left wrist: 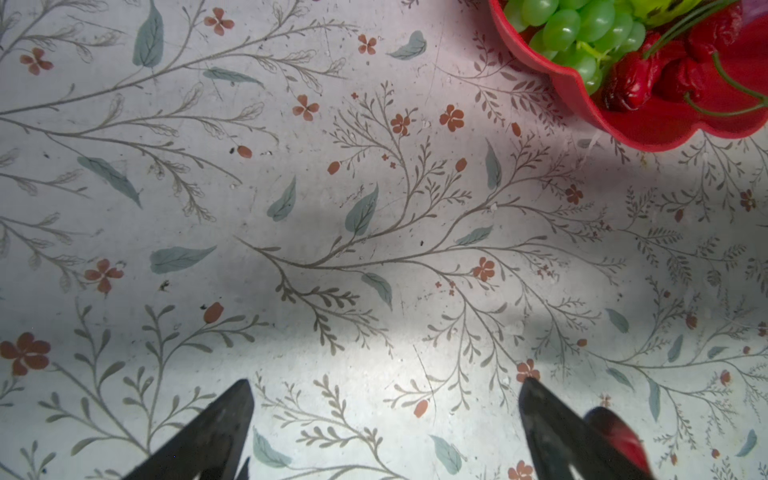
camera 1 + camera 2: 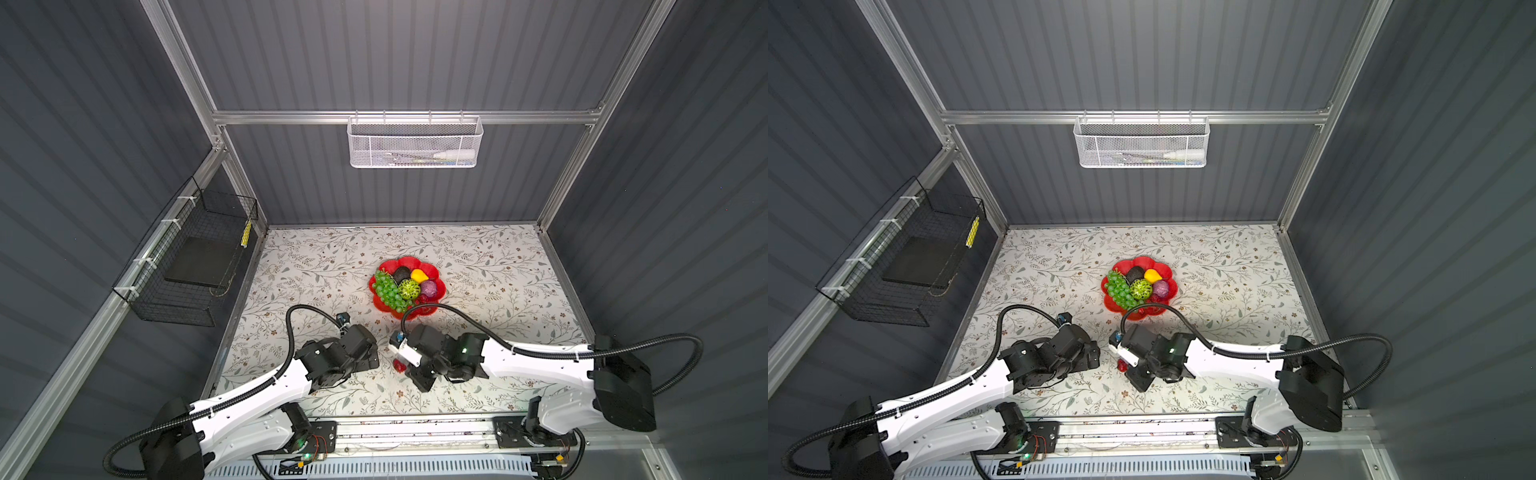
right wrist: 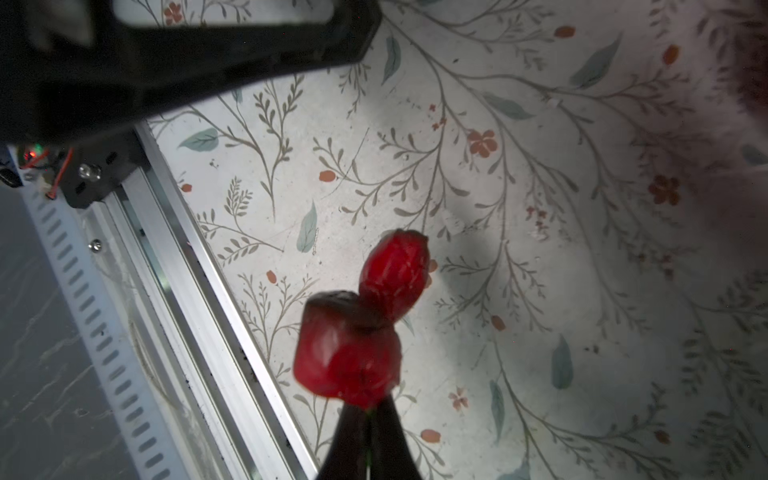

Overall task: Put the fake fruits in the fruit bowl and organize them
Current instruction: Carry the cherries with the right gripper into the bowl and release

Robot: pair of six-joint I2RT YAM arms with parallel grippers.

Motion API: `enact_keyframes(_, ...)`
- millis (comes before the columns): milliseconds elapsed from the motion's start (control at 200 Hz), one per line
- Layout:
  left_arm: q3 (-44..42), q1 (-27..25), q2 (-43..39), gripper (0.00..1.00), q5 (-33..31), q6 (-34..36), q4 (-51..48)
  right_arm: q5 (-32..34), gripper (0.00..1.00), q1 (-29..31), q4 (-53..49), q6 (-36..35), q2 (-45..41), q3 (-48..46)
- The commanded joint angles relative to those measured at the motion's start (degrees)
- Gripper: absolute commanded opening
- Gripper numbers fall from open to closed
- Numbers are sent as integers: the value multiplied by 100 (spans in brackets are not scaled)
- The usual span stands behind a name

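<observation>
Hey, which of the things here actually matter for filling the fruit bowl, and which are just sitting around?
For the job: red bowl, holding grape bunch, avocado, pear, bumpy green ball, purple fruit; cherries held in the shut right gripper; left gripper, open.

Just lying about: white mesh basket on the back rail; black wire basket on the side rail.

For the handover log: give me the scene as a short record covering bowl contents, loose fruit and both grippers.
bowl: red fruit bowl, mid table
in bowl: green grapes, avocado, pear, bumpy green ball, purple fruit, cherries
outside bowl: one cherry pair
right gripper: shut on the cherry pair's stem
left gripper: open, empty, over the table
</observation>
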Motion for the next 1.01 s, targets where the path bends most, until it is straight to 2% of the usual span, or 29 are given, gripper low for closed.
enact_keyframes(0, 152, 5, -14, 100, -162, 60, -71, -212, 5, -331, -362, -61, -259, 13)
enact_keyframes(105, 131, 14, 23, 100, -174, 85, -12, -127, 5, -844, -744, -337, -433, 186)
enact_keyframes(240, 114, 17, 75, 100, -172, 137, 56, -94, 5, -1823, -1057, -650, -394, 545)
enact_keyframes(405, 91, 31, 55, 100, -194, 178, 101, -181, 6, -2644, -963, -472, 35, 1196)
enact_keyframes(635, -58, 43, -177, 100, -265, 111, 13, -538, 6, -2786, -929, -347, 1090, 2020)
enact_keyframes(805, -281, 85, -368, 100, -284, -15, 89, -619, 7, -2793, -950, -410, 1510, 2119)
enact_keyframes(1001, -319, 121, -199, 100, -130, 59, 290, -622, 10, -2830, -932, -415, 2005, 2288)
